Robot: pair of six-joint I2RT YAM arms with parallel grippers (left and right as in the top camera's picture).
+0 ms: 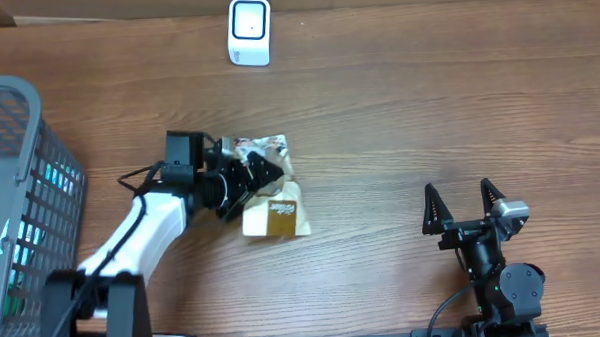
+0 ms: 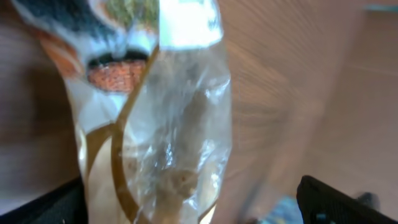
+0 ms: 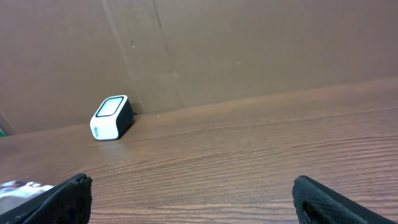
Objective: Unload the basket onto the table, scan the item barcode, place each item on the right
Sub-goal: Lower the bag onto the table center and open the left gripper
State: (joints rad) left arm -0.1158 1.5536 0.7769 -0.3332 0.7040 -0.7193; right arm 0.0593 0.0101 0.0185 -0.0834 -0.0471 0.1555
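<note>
Snack bag is right where we want it, lying flat on the table with our left gripper moving over its upper end. The jaws stand wide, one finger on each side of the crinkly film, and nothing is pinched. From the left wrist view we see clear plastic and a tan printed panel, but no barcode (it may be on the face turned away from us, we cannot tell). Off to the other side, our right gripper hangs spread and empty, well apart from the bag. Up at the far edge sits the white scanner, also well apart from the bag, and the basket stands at the left edge. We reckon the job now is a clean grasp. Close on the stiffer printed end rather than the slack film, lift without folding the pack, then turn whichever face carries the code squarely toward the scanner window and hold it steady.
</note>
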